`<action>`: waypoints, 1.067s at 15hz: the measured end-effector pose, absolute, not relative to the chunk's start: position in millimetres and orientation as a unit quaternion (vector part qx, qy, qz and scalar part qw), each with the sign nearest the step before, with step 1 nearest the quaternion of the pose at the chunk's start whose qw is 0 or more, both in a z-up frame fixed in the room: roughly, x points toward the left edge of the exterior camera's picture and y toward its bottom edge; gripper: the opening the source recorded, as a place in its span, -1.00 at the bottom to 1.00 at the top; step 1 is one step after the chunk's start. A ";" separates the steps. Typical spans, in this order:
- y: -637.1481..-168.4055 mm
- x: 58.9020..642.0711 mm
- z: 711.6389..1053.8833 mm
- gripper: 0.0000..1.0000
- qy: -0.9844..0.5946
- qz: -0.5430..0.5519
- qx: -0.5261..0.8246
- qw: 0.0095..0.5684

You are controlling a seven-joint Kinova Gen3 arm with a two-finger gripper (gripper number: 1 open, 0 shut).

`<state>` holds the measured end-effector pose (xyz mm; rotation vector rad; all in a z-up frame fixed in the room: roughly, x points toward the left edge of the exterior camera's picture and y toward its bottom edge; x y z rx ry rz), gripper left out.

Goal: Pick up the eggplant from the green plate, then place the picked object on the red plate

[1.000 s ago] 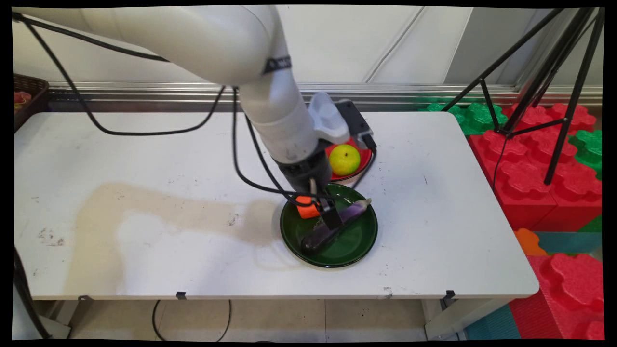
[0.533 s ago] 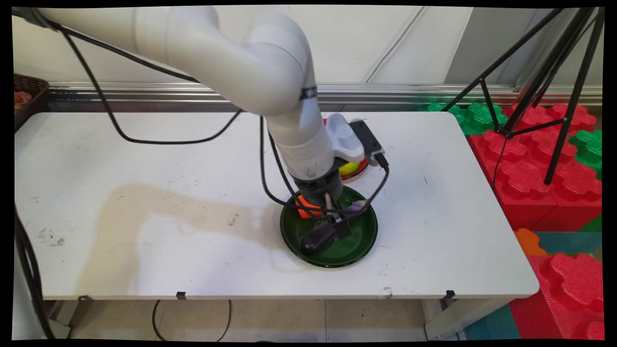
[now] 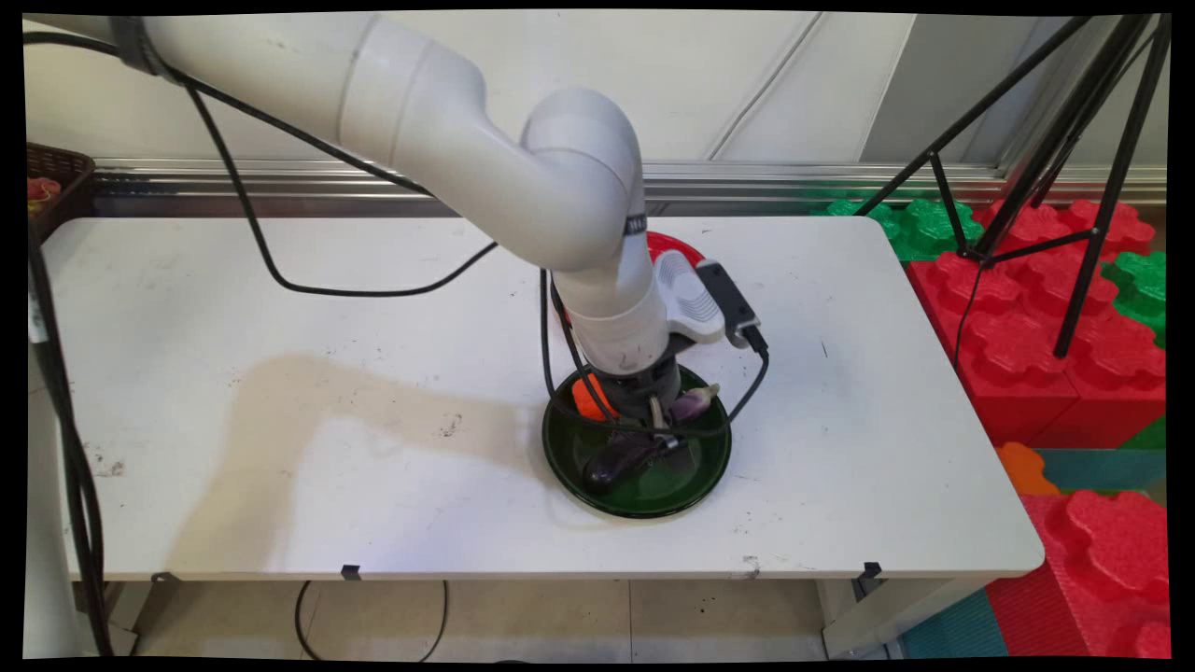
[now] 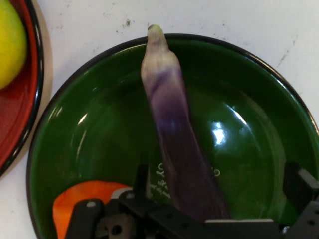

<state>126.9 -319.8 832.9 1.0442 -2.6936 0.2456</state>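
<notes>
Hand view shows our gripper [image 4: 219,199] spread wide astride the purple eggplant [image 4: 174,139] in the green plate [image 4: 99,134], an orange piece [image 4: 84,196] beside it.

purple eggplant [image 4: 174,144] lengthwise in green plate [image 4: 239,84], between open end effector [image 4: 219,186] fingers (orange piece [image 4: 82,199] alongside)

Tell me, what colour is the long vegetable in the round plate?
Purple, fading paler toward its tip; the long eggplant shows best in the hand view.

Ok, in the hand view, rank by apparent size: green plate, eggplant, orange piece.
1. Green plate, fills most of the view.
2. Eggplant, lying across it.
3. Orange piece, partly hidden by the gripper, so unsure.
</notes>
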 end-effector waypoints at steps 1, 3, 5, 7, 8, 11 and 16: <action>-321.1 124.9 827.5 1.00 -0.922 0.084 0.359 0.119; -322.9 122.0 818.5 1.00 -0.921 0.084 0.361 0.117; -323.8 119.8 810.0 1.00 -0.920 0.084 0.365 0.116; -324.2 119.0 805.1 1.00 -0.918 0.085 0.370 0.116; -327.3 121.8 803.0 1.00 -0.915 0.086 0.377 0.116; -326.6 121.8 799.6 -1.00 -0.913 0.090 0.381 0.116; -321.9 125.3 802.9 -1.00 -0.910 0.100 0.384 0.119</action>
